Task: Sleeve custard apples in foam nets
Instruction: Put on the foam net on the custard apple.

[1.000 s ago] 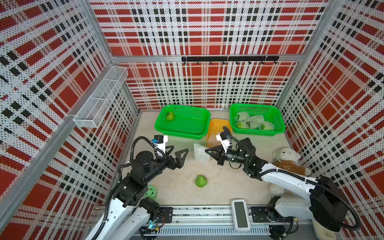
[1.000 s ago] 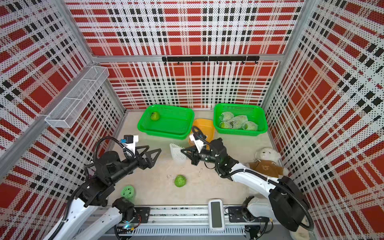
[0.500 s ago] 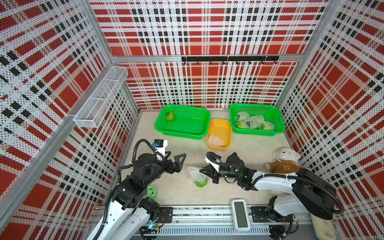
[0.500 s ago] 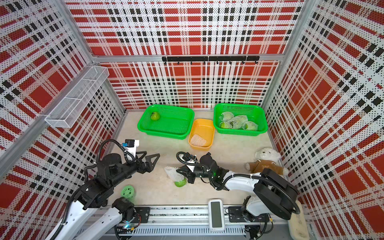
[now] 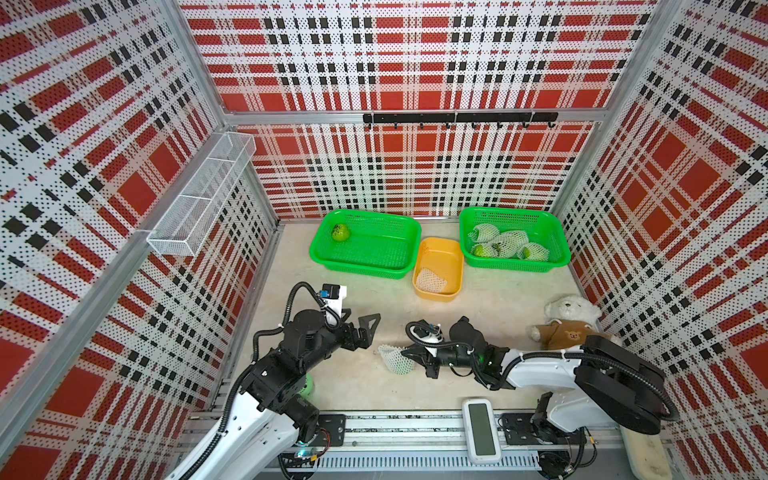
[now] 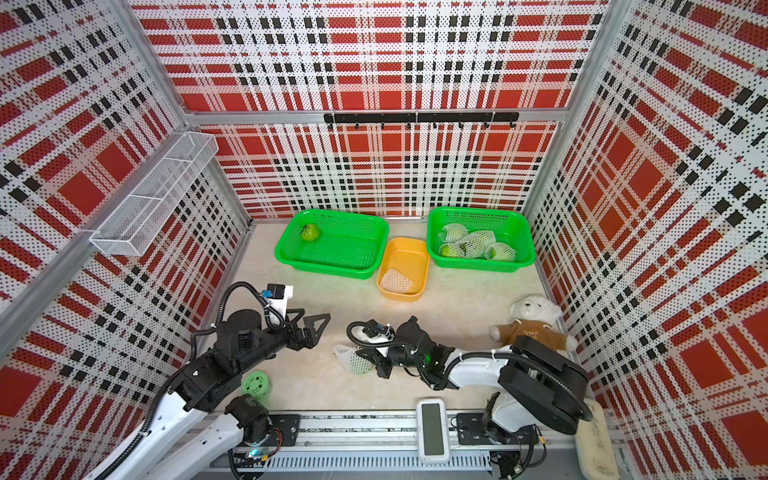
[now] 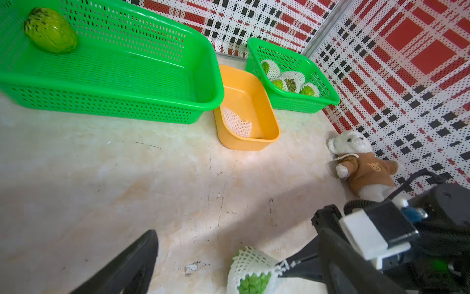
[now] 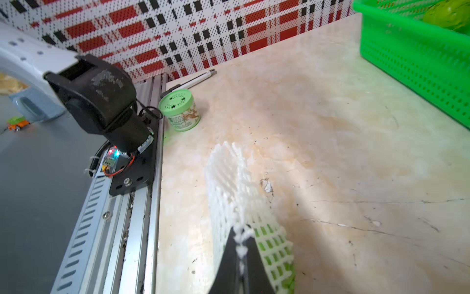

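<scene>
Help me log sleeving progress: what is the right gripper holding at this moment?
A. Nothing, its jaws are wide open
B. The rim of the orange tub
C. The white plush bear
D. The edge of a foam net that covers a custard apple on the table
D: in the right wrist view the right gripper is shut on the edge of the foam net, and the left wrist view shows the custard apple inside the mesh.

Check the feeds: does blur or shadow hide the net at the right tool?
Right wrist view: foam net soft near the lens, right tool blurred. Left wrist view: net sharp, shadow beside it. Both top views: crisp, evenly lit.
</scene>
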